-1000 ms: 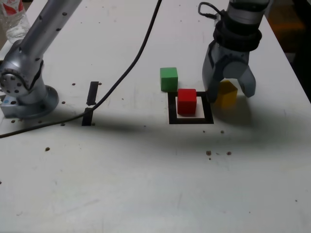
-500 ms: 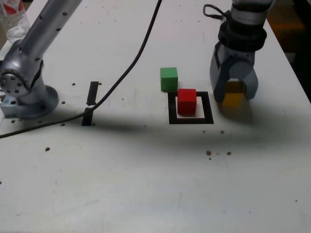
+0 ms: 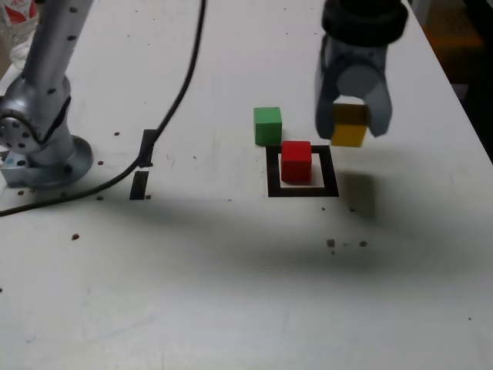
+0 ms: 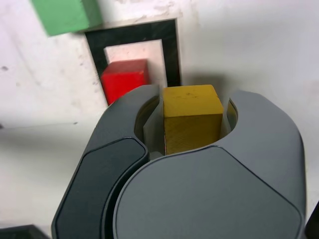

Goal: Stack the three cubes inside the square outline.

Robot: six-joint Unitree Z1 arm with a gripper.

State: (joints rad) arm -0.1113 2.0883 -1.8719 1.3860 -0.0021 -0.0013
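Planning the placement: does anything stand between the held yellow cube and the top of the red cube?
Nothing visible does. The yellow cube hangs in the tool, right of the red cube in the exterior view.

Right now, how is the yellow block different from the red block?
The yellow block hangs in the air, squeezed between the gripper's fingers; the red block sits on the table. The red block is inside the black square; the yellow block is off to the exterior view's right of it. Both look like same-sized, plain-coloured cubes.
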